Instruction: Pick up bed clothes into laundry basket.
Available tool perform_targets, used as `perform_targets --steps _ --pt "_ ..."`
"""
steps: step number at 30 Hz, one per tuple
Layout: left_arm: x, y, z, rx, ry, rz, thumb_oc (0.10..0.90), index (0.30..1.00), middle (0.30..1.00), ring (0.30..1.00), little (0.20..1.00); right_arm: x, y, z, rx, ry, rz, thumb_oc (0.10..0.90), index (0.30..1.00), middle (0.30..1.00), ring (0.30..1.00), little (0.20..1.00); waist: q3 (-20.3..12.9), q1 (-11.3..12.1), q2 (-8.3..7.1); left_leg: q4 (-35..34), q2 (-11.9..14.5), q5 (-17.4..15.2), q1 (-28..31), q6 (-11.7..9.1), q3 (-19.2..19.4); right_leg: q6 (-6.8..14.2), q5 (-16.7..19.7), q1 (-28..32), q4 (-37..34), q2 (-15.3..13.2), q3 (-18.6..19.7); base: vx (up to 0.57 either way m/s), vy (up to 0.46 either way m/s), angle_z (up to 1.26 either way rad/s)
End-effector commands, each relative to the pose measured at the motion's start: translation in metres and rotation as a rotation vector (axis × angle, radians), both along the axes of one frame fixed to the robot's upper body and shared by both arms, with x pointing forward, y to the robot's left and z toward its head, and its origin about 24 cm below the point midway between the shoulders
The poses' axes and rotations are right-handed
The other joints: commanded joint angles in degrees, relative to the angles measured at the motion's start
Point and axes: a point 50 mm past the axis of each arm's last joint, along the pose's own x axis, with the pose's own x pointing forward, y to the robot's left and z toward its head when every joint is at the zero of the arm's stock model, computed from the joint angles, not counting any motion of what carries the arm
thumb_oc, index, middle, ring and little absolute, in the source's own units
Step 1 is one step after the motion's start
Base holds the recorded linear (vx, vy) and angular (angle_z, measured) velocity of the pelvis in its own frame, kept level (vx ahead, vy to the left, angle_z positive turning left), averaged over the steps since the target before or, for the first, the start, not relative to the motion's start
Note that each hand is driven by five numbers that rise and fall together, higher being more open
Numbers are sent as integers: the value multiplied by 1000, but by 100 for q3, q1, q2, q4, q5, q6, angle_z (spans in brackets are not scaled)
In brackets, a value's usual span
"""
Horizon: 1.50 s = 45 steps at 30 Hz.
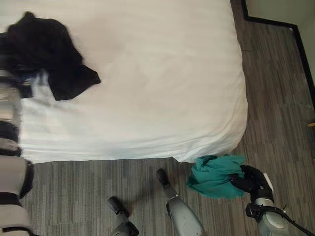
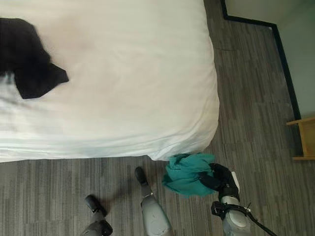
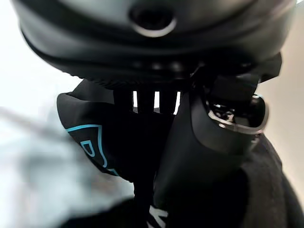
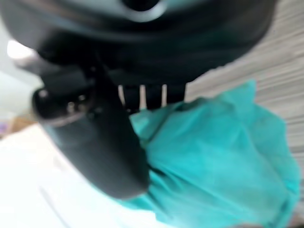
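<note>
Teal garment [image 1: 214,175] clutched in right hand [image 1: 252,181] fingers off bed [image 1: 147,73] corner; left hand [image 3: 204,156] fingers grip black garment [image 1: 47,51].

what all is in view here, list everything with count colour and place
bed: one, white sheet, fills the upper left of the head views
black garment: one, black with teal print, on the bed's left part
teal garment: one, teal, off the bed's near right corner, above the floor
floor: grey striped, right of and below the bed
wooden furniture: one, light brown, at the right edge
left hand: dark, on the black garment
right hand: dark, curled on the teal garment
</note>
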Motion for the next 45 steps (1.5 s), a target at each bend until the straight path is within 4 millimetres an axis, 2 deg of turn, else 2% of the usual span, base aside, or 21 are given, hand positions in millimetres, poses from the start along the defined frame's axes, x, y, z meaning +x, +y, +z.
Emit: perform_targets --steps 1,4,5,6,7,8,9,13,15,16,17,19,25,29,30,32,33,34,37,40,45 --pt "-21 -62 63 29 -484 -309 400 300 300 300 300 -4 -63 89 -269 -333 -239 400 300 300 300 300 -295 -254 566 9 -318 -789 989 -40 -139 297 -578 732 93 395 121 98 -20 16" --pt "-27 -72 40 -45 -505 -383 400 300 300 300 300 -4 -70 105 -319 -390 -280 400 300 300 300 300 -411 -298 536 9 -329 -799 1478 -13 90 304 -628 1000 98 507 311 146 18 -7" --pt "-37 -74 26 -69 -532 -411 400 300 300 300 300 2 -72 125 -358 -475 -298 400 300 300 300 300 -483 -41 340 441 -400 -848 1581 10 -556 289 -625 1110 202 701 788 141 41 -57" --pt "-38 -73 23 -71 -530 -407 400 300 300 300 300 2 -72 125 -361 -473 -295 400 300 300 300 300 -483 -13 343 489 -394 -889 1592 11 -509 295 -630 1118 212 710 837 133 -7 -161" --pt "-58 -74 6 -138 -595 -440 400 300 300 300 300 4 -69 141 -416 -526 -272 400 300 300 300 300 -489 473 129 595 -691 -1044 1369 174 -2132 310 -523 1156 300 862 1545 33 -37 -249" --pt "-60 -73 4 -142 -592 -434 400 300 300 300 300 4 -69 142 -421 -523 -267 400 300 300 300 300 -522 463 132 608 -708 -1009 1339 170 -2115 316 -485 1132 291 847 1572 83 -58 -357" --pt "-72 -70 -28 -254 -584 -441 400 300 300 300 300 -6 -71 151 -477 -550 -293 400 300 300 300 300 -548 388 -7 475 -776 -1307 1348 341 -2813 280 -434 1125 289 963 2133 43 39 -270" --pt "-90 -87 -68 -323 -532 -473 400 300 300 300 300 -18 -76 163 -488 -644 -405 400 300 300 300 300 -729 39 120 60 -766 -1320 1628 488 -2018 419 -291 852 283 1010 2475 37 156 -144" --pt "-95 -78 -90 -351 -467 -410 400 300 300 300 300 -11 -61 168 -434 -735 -378 400 300 300 300 300 -631 86 143 9 -748 -1388 1819 534 -1450 614 -174 449 664 1086 2110 -40 67 -151" --pt "-100 -74 -93 -364 -468 -388 400 300 300 300 300 -9 -51 171 -445 -758 -337 400 300 300 300 300 -542 282 125 9 -700 -1391 1924 493 -1090 654 -135 195 926 787 884 -186 -92 -221" --pt "-109 -64 -106 -453 -468 -346 400 300 300 300 300 -4 -40 177 -482 -767 -288 400 300 300 300 300 -454 511 158 9 -541 -1383 2068 408 -520 429 -240 175 1136 -119 -1374 -232 -111 -224" --pt "-117 -58 -108 -419 -468 -311 400 300 300 300 300 0 -30 176 -480 -769 -260 400 300 300 300 300 -504 312 194 9 -464 -1387 2151 385 -153 392 -301 240 1201 -300 -1871 -98 -39 -226" --pt "-118 -65 -105 -396 -460 -362 400 300 300 300 300 9 -11 166 -446 -722 -162 400 300 300 300 300 -748 185 177 9 -515 -1408 2345 385 305 577 105 361 1185 -529 -1547 59 -138 -119" --pt "-116 -63 -101 -365 -458 -357 400 300 300 300 300 14 -3 155 -343 -706 -83 400 300 300 300 300 -889 259 84 517 -245 -1097 2565 64 707 406 -334 857 718 -274 -1664 87 -326 -44" --pt "-116 -62 -108 -396 -440 -363 400 300 300 300 300 12 -1 151 -308 -698 -58 400 300 300 300 300 -870 338 53 1250 150 -618 2338 -149 651 202 -533 1111 565 -52 -1465 102 -520 -29" --pt "-119 -63 -112 -428 -442 -368 400 300 300 300 300 13 3 149 -262 -706 -29 400 300 300 300 300 -852 417 26 2078 480 -372 2049 -296 529 9 -597 1302 424 132 -1465 141 -381 -31" --pt "-125 -64 -123 -458 -413 -359 400 300 300 300 300 17 3 146 -243 -686 -3 400 300 300 300 300 -765 688 -152 3178 428 -88 1565 -239 -209 -203 -645 1645 155 226 -1181 204 -396 -45" --pt "-127 -64 -127 -458 -395 -353 400 300 300 300 300 20 2 148 -246 -683 1 400 300 300 300 300 -722 842 -258 3319 113 -299 1174 -136 -655 -237 -633 1779 56 174 -996 147 -244 -92" --pt "-130 -59 -140 -506 -369 -304 400 300 300 300 300 24 5 151 -237 -687 34 400 300 300 300 300 -699 971 -354 2803 -142 -541 739 51 -926 -133 -561 1873 4 37 -826 74 -59 -96" --pt "-135 -52 -151 -502 -331 -245 400 300 300 300 300 24 6 156 -285 -682 66 400 300 300 300 300 -758 1163 -197 1170 -364 -454 753 95 -924 -57 -649 2031 13 37 -701 214 57 -23" --pt "-132 -56 -153 -511 -320 -261 400 300 300 300 300 18 5 149 -279 -650 48 400 300 300 300 300 -818 1083 4 397 -459 -366 1297 145 -864 -81 -817 2156 50 103 -781 114 55 -22"
